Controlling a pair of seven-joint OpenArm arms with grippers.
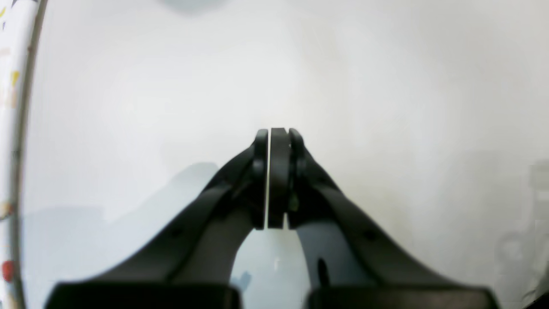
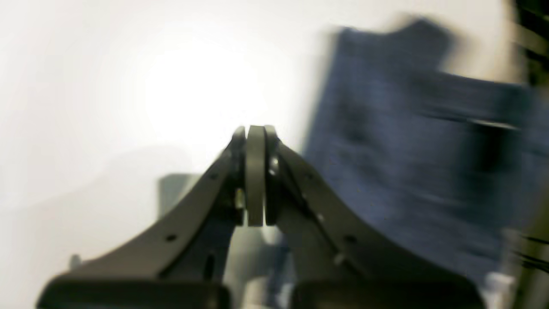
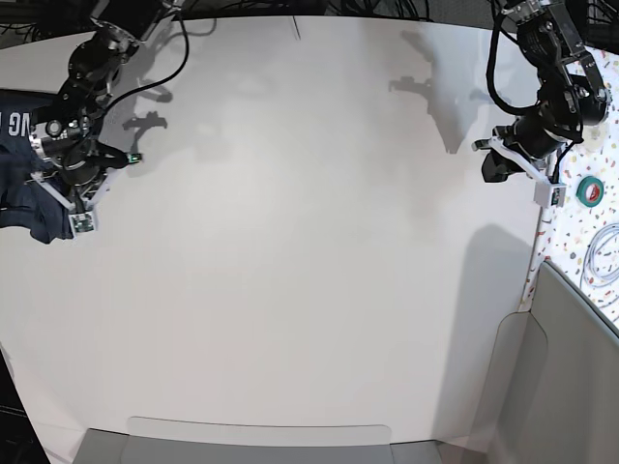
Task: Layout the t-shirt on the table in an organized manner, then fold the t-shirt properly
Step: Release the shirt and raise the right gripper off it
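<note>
The right claw (image 2: pixel 256 180) is pinched fully shut with nothing in it, and just beyond it to one side lies the shirt (image 2: pixel 411 141), a dark navy heathered cloth that looks soft, light and floppy, so I'd take it by a hem corner or shoulder seam. It sits bunched at the edge of the smooth white matte table (image 3: pixel 309 242). Well away across that bare top, the left claw (image 1: pixel 278 178) is likewise closed and empty.
</note>
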